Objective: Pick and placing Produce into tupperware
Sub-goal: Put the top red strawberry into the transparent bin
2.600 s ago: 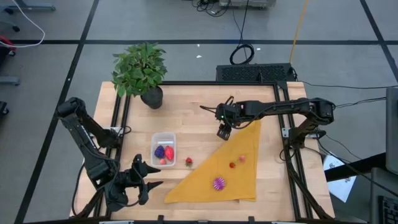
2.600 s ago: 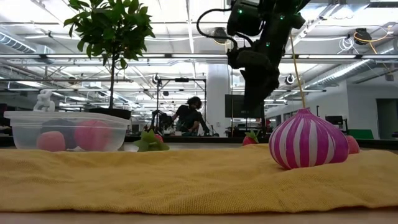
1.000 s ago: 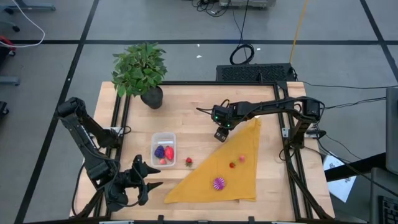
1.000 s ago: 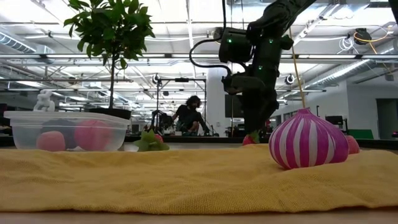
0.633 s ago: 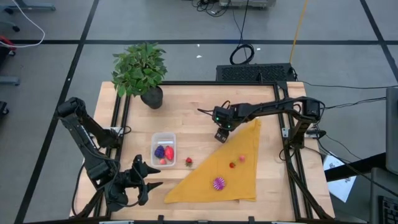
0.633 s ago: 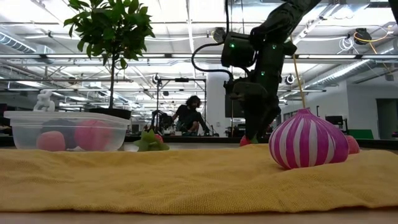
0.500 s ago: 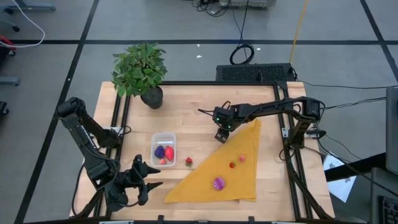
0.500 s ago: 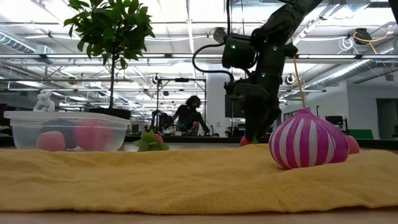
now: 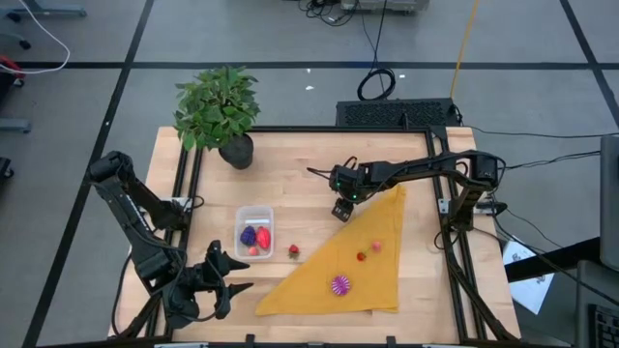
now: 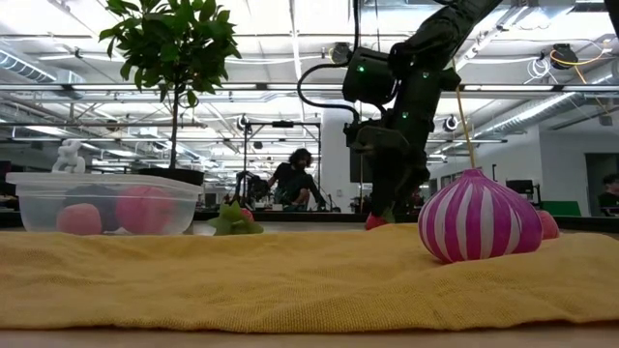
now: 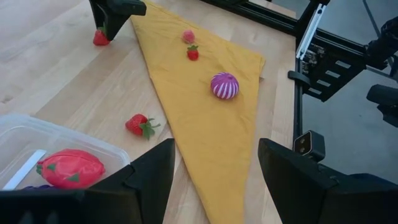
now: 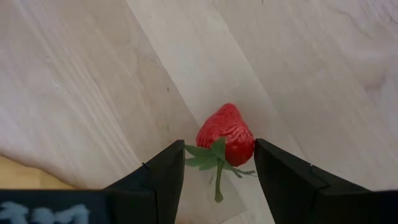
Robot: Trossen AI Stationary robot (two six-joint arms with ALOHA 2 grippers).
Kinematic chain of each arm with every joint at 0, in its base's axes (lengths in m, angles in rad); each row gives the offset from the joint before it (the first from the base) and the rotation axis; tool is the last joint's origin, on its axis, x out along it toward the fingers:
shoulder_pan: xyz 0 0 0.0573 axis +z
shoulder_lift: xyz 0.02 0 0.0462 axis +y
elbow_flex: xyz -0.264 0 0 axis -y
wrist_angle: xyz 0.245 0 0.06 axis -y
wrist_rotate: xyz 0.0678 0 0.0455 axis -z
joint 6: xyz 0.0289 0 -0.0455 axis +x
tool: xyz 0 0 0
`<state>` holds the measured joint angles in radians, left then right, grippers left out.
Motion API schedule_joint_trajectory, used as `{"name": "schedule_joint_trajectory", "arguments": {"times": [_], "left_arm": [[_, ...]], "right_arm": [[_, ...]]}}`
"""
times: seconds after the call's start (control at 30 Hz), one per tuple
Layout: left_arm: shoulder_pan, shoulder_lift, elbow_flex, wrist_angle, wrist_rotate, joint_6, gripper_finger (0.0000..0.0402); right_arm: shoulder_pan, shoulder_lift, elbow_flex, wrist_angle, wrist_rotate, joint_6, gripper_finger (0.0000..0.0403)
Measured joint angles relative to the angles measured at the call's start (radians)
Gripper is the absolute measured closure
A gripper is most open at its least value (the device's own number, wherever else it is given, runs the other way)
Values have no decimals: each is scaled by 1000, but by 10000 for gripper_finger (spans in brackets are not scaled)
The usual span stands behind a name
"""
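Pale, wood-grained counter (image 9: 290, 164); mustard-yellow cloth (image 9: 363, 266). Magenta ball (image 9: 339, 284) striped white. Red strawberry (image 12: 225, 135) topped with green leaves between black right gripper (image 12: 217, 177) fingers; second red strawberry (image 11: 138, 124). Clear tupperware (image 9: 254, 232) holding red, pink and purple produce (image 9: 255, 236). Green plant (image 9: 217, 104) in dark pot.
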<state>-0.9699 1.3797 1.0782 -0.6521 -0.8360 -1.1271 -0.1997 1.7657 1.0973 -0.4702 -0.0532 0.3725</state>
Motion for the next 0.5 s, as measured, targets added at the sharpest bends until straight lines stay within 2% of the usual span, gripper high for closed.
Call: {"name": "schedule_joint_trajectory", "arguments": {"times": [0.5], "left_arm": [[0, 0, 0, 0, 0, 0, 167]], "right_arm": [[0, 0, 0, -1, 0, -18, 225]]}}
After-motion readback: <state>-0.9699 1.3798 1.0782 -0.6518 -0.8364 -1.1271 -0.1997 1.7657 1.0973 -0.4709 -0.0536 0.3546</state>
